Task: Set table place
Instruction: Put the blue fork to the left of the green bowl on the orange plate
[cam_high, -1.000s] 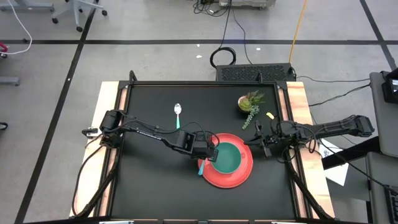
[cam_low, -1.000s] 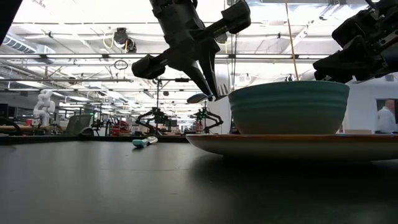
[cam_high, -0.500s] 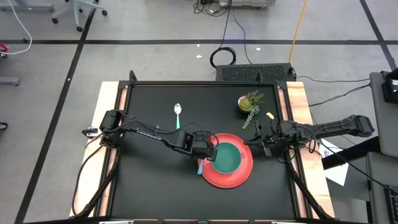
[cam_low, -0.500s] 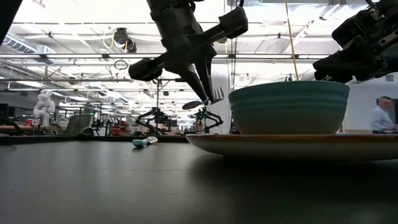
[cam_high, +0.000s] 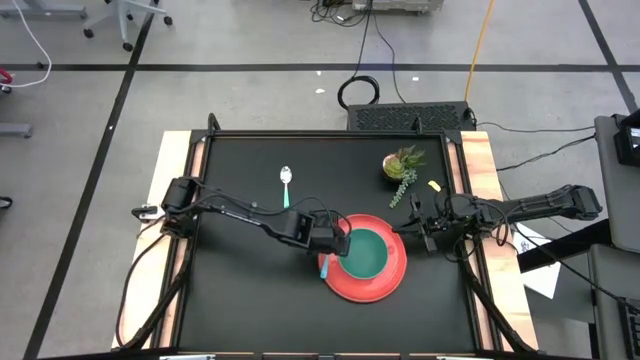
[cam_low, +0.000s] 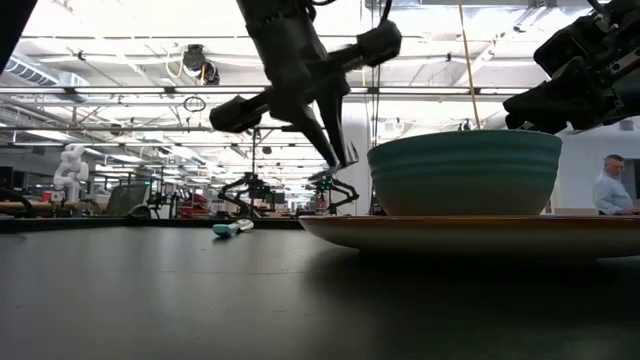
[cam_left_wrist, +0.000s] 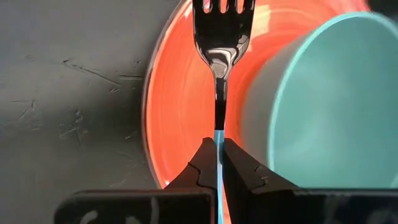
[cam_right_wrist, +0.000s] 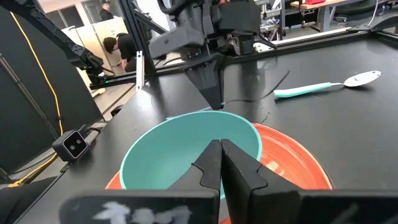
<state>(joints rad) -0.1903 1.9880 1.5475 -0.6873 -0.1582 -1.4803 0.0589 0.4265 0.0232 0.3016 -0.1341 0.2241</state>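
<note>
Red plate (cam_high: 385, 282) carrying the teal bowl (cam_high: 366, 254), near the bench (cam_high: 240, 310) centre. Left end effector (cam_left_wrist: 217, 163), clamped on the fork (cam_left_wrist: 219, 59), hovers at the plate's left rim; right end effector (cam_right_wrist: 219, 163), closed and empty, waits at the plate's right. Beyond lies the spoon (cam_high: 286, 184).

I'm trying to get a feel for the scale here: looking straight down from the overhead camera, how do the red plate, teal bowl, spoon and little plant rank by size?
1. Round red plate, clearly widest.
2. Teal bowl, sitting on it.
3. Small green potted plant and teal-handled metal spoon: too alike to rank, one bushy, one long and thin.
</note>
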